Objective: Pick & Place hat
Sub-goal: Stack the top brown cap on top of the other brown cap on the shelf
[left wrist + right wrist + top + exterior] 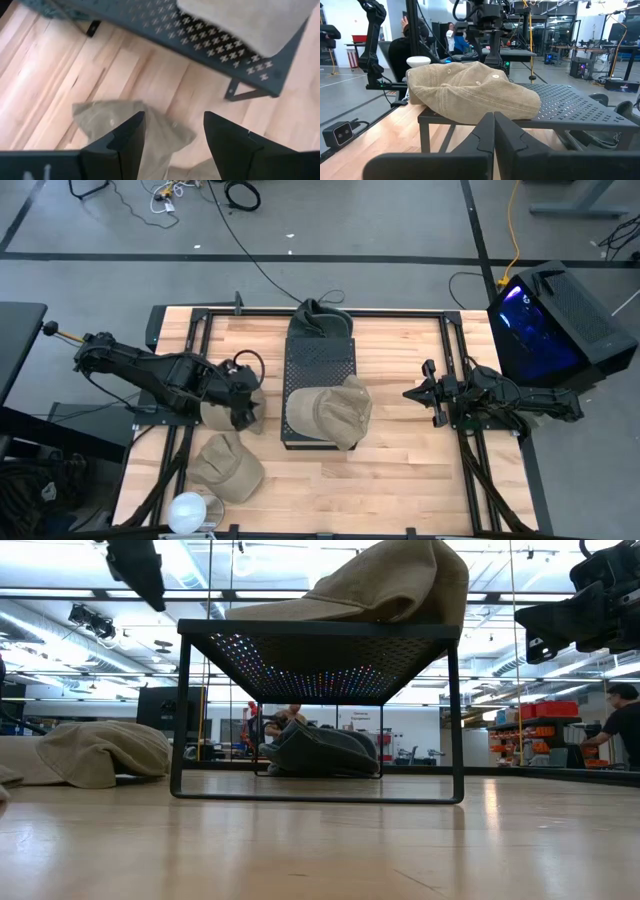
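Left gripper (247, 412) sits over the counter (400, 470) at about 9 o'clock from the black perforated rack (320, 365), fingers (127, 142) half open with nothing between them. Directly under it, in the left wrist view, lies a tan hat (120, 125) flat on the wood, just beside the rack's leg; fingers are above it, not gripping. Another tan hat (330, 412) rests on top of the rack at its 6 o'clock end, crown overhanging the edge; the low view shows it sitting on the rack's top plate (320, 630), well clear of the counter. A third tan hat (226, 467) lies on the counter at roughly 7 o'clock from the rack, near the front edge, with a white round object (188, 511) just beside it at the counter's corner. A dark green hat (320, 318) sits at the rack's 12 o'clock end, partly on the counter; the low view sees it behind the rack legs. Right gripper (420, 392) waits at 3 o'clock from the rack, apart from it, fingers (492, 142) pressed fully together, holding nothing. People show in the room beyond the counter in the low and right wrist views.
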